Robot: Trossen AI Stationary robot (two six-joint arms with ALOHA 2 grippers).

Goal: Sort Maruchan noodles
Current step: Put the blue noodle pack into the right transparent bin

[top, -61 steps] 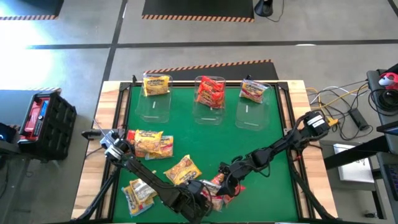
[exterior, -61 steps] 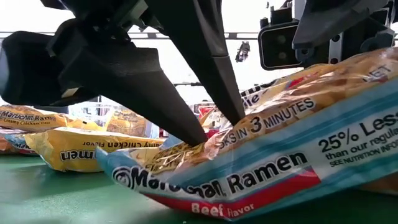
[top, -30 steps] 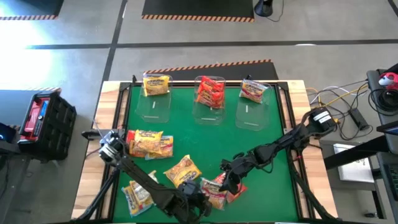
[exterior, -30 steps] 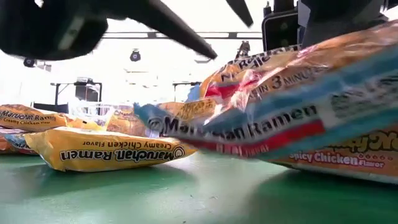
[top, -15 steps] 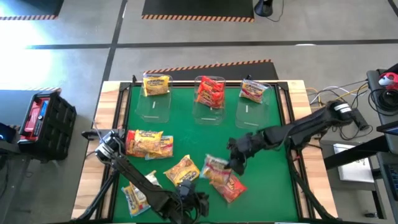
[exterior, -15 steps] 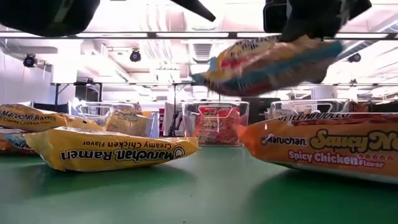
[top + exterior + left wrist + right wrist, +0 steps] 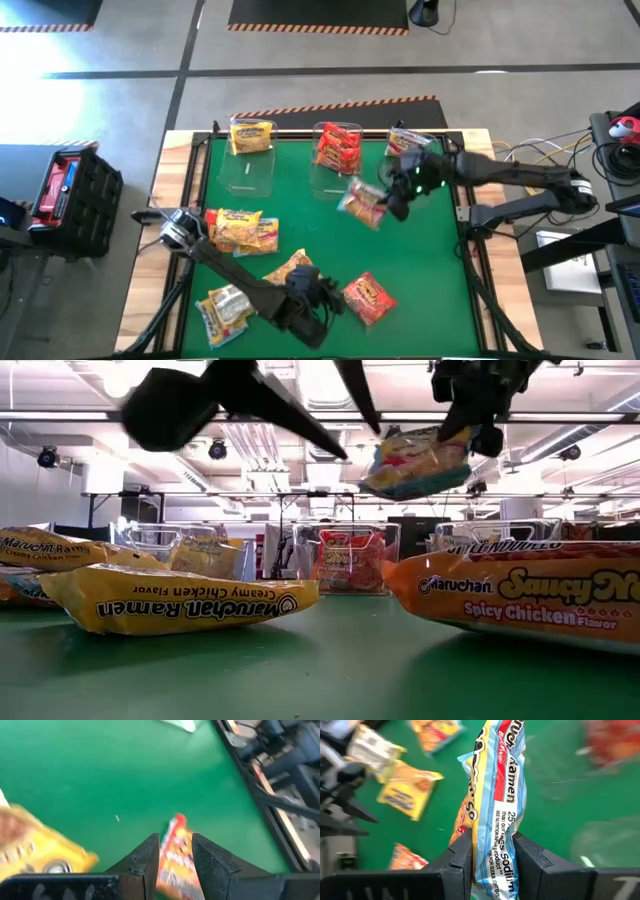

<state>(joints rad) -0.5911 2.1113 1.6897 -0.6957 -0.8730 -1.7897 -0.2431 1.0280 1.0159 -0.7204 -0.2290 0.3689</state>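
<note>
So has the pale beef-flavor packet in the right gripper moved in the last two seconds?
Yes. The right gripper has carried the pale packet from the table's near edge up toward the right-hand clear bin.

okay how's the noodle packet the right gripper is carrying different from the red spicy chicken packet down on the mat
The carried packet hangs in the air, pinched by the right gripper near the far bins; the red packet lies flat on the green mat at the near side. The carried one is pale with blue edges and a red band; the other is red-orange. Both are crinkly Maruchan packets.
</note>
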